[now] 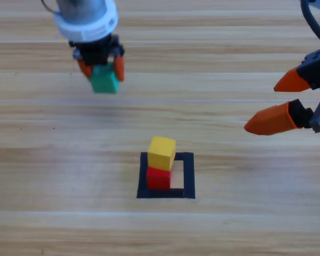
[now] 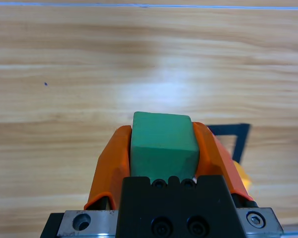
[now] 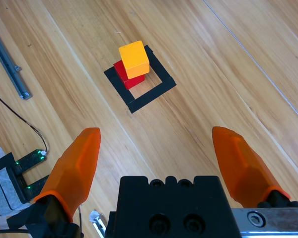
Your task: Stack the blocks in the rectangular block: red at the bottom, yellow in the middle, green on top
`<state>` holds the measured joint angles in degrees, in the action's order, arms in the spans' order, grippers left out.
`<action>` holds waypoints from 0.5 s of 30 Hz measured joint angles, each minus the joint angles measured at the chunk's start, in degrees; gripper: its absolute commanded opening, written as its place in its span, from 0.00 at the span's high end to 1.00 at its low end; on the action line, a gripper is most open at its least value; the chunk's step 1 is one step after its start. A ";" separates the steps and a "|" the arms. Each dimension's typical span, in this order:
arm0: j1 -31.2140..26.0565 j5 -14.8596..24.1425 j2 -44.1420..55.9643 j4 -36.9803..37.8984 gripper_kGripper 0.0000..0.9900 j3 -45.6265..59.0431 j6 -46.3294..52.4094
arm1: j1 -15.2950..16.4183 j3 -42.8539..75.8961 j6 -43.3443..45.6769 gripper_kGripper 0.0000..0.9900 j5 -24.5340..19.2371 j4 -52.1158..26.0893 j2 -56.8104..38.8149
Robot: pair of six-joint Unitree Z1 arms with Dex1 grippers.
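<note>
High view: left gripper (image 1: 101,68) at eleven o'clock clamps green (image 1: 104,80); right gripper (image 1: 280,100) at three o'clock gapes wide, empty.

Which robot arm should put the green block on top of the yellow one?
Left. The left gripper is already shut on the green cube, up and to the left of the yellow cube sitting on the red cube. The right gripper waits open and empty at the right edge.

Left wrist view — yellow cube (image 2: 242,174) mostly hidden behind the claw; tape outline (image 2: 233,136) partly covered.
</note>
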<state>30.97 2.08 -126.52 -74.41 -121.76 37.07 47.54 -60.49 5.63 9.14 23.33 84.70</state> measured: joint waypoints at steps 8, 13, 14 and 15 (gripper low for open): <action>6.24 0.04 6.76 -4.39 0.99 -4.03 7.52 | 0.00 0.00 0.00 0.00 0.00 0.00 0.00; 9.79 0.80 7.01 -5.42 0.99 -4.14 9.71 | 0.00 0.00 0.00 0.00 0.00 0.00 0.00; 10.63 1.08 7.00 -5.63 0.99 -4.39 9.84 | 0.00 0.00 0.00 0.00 0.00 0.00 0.00; 11.58 1.24 6.90 -5.67 0.99 -4.83 9.87 | 0.00 0.00 0.00 0.00 0.00 0.00 0.00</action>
<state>42.55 3.33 -119.62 -80.08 -126.59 46.94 47.54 -60.49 5.63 9.14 23.33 84.70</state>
